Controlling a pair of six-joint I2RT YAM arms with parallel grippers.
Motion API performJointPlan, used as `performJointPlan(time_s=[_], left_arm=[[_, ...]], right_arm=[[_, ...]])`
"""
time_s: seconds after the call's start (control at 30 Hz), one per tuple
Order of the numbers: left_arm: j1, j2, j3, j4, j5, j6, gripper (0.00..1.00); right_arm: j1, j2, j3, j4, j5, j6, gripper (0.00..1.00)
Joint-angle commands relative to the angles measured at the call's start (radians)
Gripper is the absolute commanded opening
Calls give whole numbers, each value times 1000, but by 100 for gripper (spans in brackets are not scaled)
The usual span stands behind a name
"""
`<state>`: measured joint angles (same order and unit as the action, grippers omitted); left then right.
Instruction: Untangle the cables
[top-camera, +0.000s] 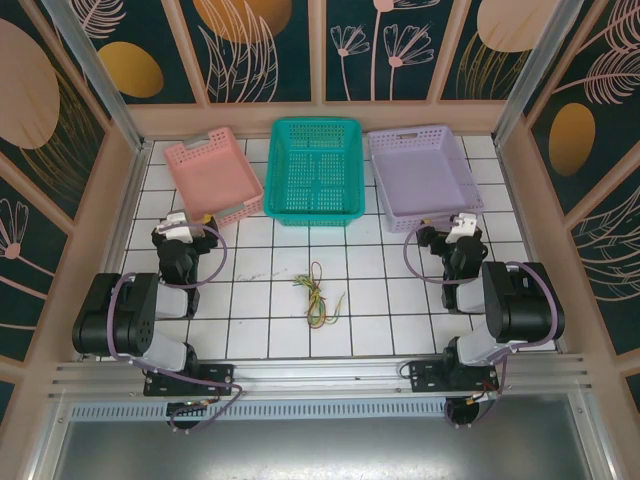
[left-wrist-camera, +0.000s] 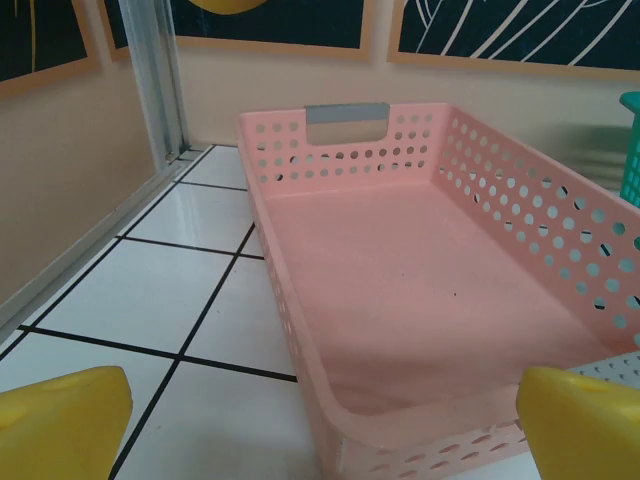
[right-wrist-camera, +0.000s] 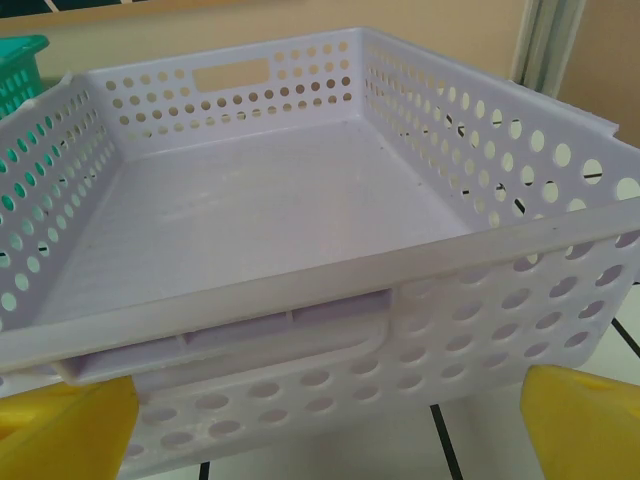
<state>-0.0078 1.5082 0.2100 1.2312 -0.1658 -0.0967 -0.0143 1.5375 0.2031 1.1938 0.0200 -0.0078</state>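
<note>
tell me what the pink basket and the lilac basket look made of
Pink basket: looks like moulded plastic, smooth and matte; thin walls with rows of round holes.
Lilac basket: likely the same plastic, faint sheen; moulded rim and handle slot.

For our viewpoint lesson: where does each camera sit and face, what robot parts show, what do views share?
Top external: overhead, behind; looks down on left arm, right arm, thin tangled coloured cables.
Left wrist: faces pink perforated plastic basket; yellow fingertips.
Right wrist: faces lilac perforated plastic basket; yellow fingertips.
Shared: top also shows both baskets.
</note>
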Motion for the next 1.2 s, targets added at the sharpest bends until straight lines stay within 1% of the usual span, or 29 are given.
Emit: performJointPlan(time_s=[0.0, 1.07, 1.13, 1.17], left_arm=[[-5, 12, 20, 51, -6, 15, 99], [-6, 9, 18, 55, -6, 15, 99], [-6, -1, 14, 52, 26, 27, 99], [-6, -21, 24, 22, 56, 38, 99]], right_arm=[[-9, 8, 24, 77, 10, 28, 99], [-10, 9, 23, 78, 8, 28, 99], [-10, 9, 22, 83, 6, 28, 99], [-10, 2, 29, 59, -25, 16, 99]])
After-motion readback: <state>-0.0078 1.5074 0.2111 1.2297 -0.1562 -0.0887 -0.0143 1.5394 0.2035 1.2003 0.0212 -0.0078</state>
